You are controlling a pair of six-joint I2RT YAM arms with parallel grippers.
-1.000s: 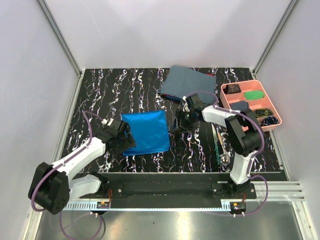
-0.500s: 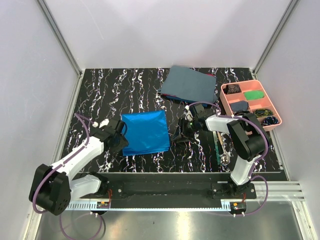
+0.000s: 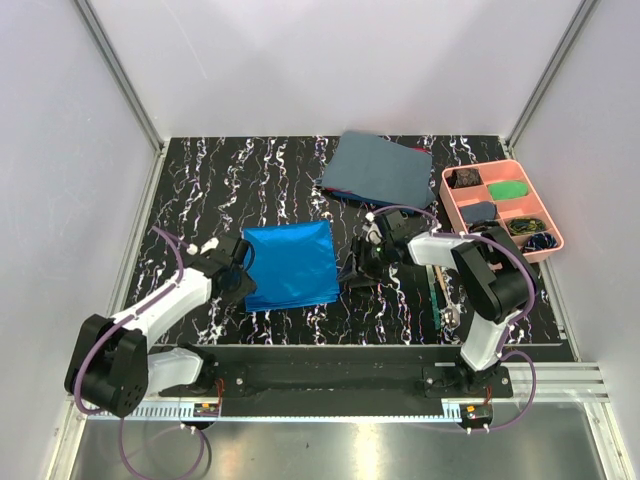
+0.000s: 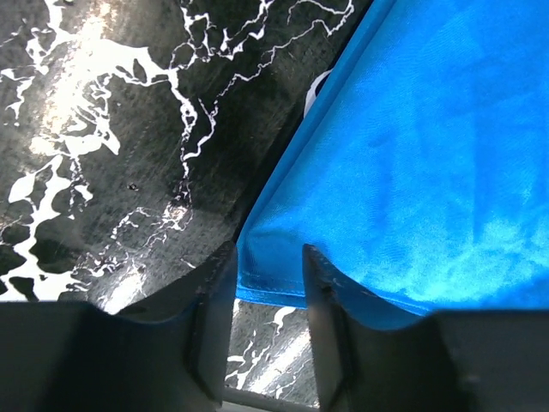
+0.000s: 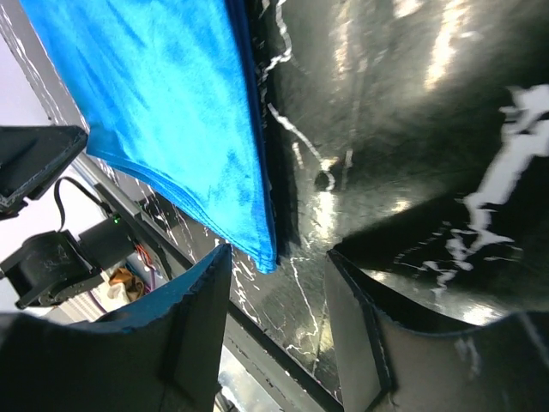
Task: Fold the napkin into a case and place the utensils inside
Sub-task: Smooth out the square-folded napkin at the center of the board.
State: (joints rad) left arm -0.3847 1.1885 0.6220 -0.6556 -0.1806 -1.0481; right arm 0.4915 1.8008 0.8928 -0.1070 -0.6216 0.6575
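1. Napkin: lies flat on the table, left of centre, roughly square. In my right wrist view its right edge appears to show more than one layer. It is not yet a narrow case.

2. My left gripper: down at the napkin's near left corner. The wrist view shows both fingers low at the table with a clear gap between them, and the corner's edge lies in that gap. The jaws stand part-way spread. The cloth there is not bunched or lifted, and I cannot tell whether either pad touches it.

3. My right gripper: low over the table, just beside the napkin's right edge. The wrist view shows its fingers apart, with the near right corner of the cloth just ahead of the gap. Nothing is pinched.

4. Utensils: lie on the table just inboard of my right arm, near the front edge, well apart from the napkin. One has a green handle. I cannot count the pieces.

5. Other items: grey-blue cloth at the far edge, and a pink tray at the far right, its compartments holding small items.
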